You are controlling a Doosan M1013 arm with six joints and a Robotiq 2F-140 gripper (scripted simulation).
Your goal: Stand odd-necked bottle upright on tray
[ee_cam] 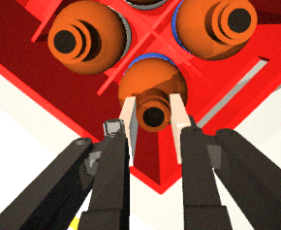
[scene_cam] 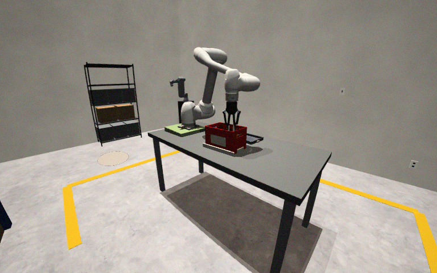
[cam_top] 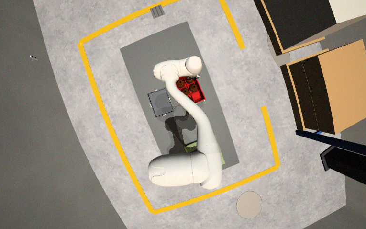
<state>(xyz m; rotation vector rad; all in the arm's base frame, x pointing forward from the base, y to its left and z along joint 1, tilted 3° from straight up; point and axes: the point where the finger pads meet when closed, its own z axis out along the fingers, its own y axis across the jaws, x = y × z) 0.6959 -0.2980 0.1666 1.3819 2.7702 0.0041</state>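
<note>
The red crate (cam_top: 197,96) (scene_cam: 231,145) stands on the table with brown bottles upright in its compartments. In the wrist view, my gripper (scene_cam: 231,128) (ee_cam: 153,110) points down into the corner compartment, its pale pads against both sides of the neck of the corner bottle (ee_cam: 149,79), just below the mouth. This bottle still stands in the crate. A left bottle (ee_cam: 106,49), a right bottle (ee_cam: 196,38) and part of another bottle (ee_cam: 146,2) stand around it. The arm hides part of the crate in the top view. The grey tray (cam_top: 160,102) (scene_cam: 255,138) lies beside the crate with no bottle on it.
The crate's walls and dividers (ee_cam: 159,33) stand close around the fingers. One compartment at the crate's near right corner in the top view is empty. The green base plate (cam_top: 190,146) (scene_cam: 181,130) under the arm is at the table's other end.
</note>
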